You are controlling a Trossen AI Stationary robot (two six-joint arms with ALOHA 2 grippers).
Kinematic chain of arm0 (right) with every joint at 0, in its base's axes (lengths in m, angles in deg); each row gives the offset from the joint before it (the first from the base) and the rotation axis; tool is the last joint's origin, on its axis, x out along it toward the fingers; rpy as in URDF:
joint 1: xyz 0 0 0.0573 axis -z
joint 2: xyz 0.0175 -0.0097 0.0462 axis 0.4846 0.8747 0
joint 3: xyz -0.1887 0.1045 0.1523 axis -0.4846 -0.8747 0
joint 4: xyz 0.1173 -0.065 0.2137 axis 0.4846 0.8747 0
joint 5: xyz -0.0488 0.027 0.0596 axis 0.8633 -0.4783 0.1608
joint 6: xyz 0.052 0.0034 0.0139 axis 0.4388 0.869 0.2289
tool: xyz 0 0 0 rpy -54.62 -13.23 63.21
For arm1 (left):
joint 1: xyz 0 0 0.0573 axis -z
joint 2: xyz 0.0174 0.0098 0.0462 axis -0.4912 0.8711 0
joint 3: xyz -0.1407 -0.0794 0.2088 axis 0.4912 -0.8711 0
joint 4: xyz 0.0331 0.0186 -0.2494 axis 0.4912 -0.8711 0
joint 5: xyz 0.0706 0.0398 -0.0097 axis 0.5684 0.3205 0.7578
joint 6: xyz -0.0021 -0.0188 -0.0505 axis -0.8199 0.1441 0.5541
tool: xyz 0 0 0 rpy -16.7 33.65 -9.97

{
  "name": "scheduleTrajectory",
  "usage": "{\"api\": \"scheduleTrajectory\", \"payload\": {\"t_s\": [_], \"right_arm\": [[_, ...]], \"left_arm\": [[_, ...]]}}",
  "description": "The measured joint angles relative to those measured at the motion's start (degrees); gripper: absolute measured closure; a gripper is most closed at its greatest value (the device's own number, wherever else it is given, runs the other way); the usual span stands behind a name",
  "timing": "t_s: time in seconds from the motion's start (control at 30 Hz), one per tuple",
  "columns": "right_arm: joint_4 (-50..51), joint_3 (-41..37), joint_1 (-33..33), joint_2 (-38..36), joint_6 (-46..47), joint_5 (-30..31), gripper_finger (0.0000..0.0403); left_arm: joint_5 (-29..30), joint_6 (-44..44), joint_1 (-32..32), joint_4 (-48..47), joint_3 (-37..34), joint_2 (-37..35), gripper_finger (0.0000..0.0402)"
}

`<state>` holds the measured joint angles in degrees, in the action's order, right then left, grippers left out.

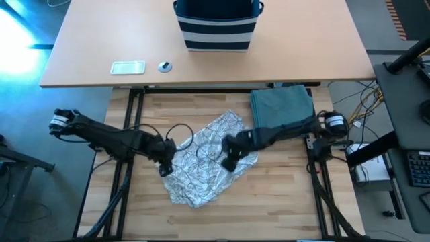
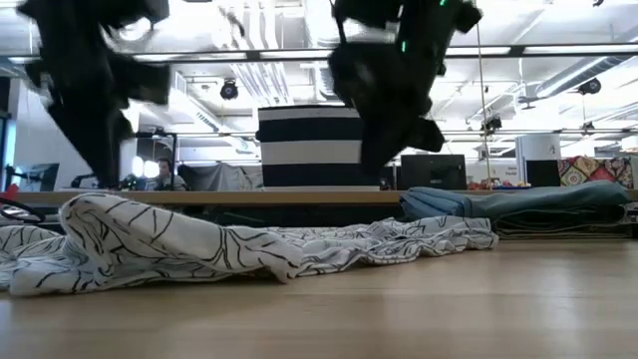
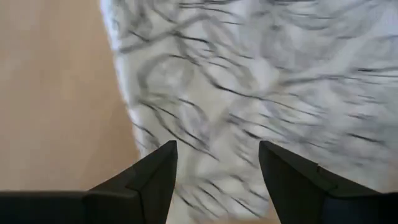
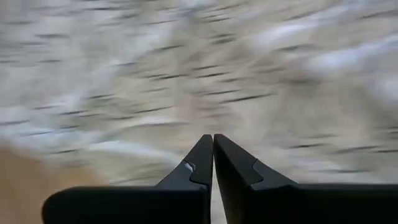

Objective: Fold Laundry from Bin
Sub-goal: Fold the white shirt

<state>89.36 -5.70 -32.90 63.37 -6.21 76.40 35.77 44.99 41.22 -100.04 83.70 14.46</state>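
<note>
Fabric of the grey-white patterned garment looks thin and limp, rumpled mid-table, best pinched at an edge. Left gripper hovers spread at its left edge; right gripper hangs closed, empty. Teal garment lies folded near the table's right edge.

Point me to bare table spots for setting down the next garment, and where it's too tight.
Free: bare wood on the patterned garment's left, under the left arm, and the strip along the near table edge. Crowded: the centre, where left gripper and right gripper hang over the garment, and the folded teal garment by the right arm.
</note>
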Motion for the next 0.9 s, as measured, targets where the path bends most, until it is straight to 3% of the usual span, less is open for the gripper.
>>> {"api": "scheduleTrajectory", "payload": {"t_s": [0.1,0.2,0.33,0.43,0.53,0.67,0.9], "right_arm": [[-5.7,0.2,-5.2,2.5,5.7,-1.2,0.0392],[-5.4,0.0,-9.0,6.2,9.8,-2.1,0.0392],[0.4,0.0,-11.3,8.8,11.8,-5.0,0.0392],[8.4,0.1,-10.7,9.6,7.7,-5.0,0.0392],[18.5,0.1,-7.5,9.1,-0.6,-3.4,0.0392],[25.1,1.5,-4.0,7.2,-7.5,-0.7,0.0392],[19.4,2.9,-10.0,0.9,-7.5,-0.6,0.0392]], "left_arm": [[1.3,-6.2,-2.8,7.8,-5.9,2.0,0.0192],[0.1,-6.8,-4.1,12.9,-11.7,5.1,0.0192],[-1.6,0.1,-1.5,15.4,-15.0,7.1,0.0192],[-4.3,10.8,5.6,14.7,-14.9,5.7,0.0192],[-9.8,21.3,13.9,16.3,-12.1,4.1,0.0192],[-2.7,30.3,23.4,22.6,-5.8,4.1,0.0192],[5.1,30.4,25.9,3.5,8.2,7.1,0.0192]]}}
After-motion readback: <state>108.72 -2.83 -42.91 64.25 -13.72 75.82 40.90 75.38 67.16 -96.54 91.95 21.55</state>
